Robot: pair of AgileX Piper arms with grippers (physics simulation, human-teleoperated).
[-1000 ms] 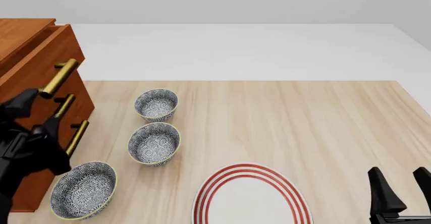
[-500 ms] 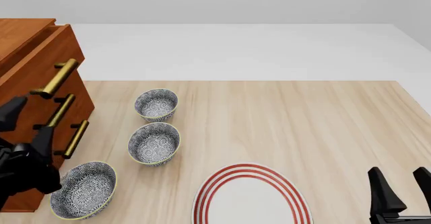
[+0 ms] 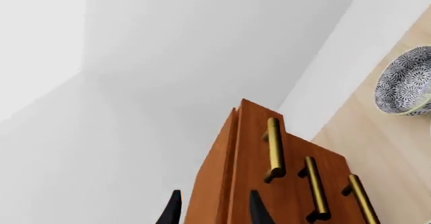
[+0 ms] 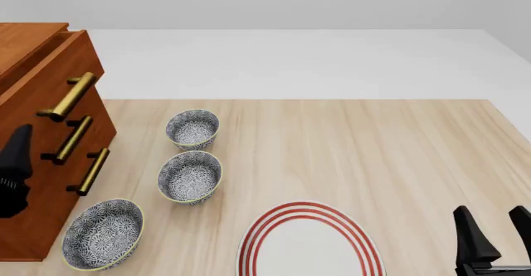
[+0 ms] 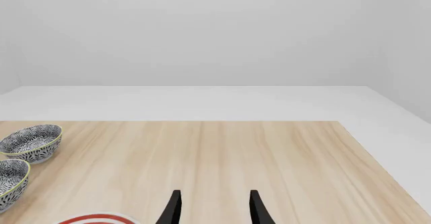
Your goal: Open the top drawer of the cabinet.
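The cabinet (image 4: 37, 183) stands at the table's left edge, reddish-brown with three brass bar handles. Its top drawer (image 4: 60, 68) sits slightly proud of the two fronts below it, and its handle (image 4: 68, 96) is free. In the left wrist view the top drawer (image 3: 256, 148) and its handle (image 3: 273, 151) lie ahead of my left gripper (image 3: 214, 211), which is open and empty. From the front, only one black finger (image 4: 17, 158) of it shows, at the frame's left edge, left of the handles. My right gripper (image 4: 498, 235) rests open at the near right, holding nothing.
Three patterned bowls (image 4: 193, 128) (image 4: 190, 176) (image 4: 103, 233) stand in a row just right of the cabinet. A white plate with red rings (image 4: 311, 242) lies at the near middle. The wooden table (image 4: 398, 158) ends in a white surface at the back and right.
My left gripper has drawn back from the top handle, moving left and toward me until it is nearly out of the front view. The drawer and the right arm have not moved.
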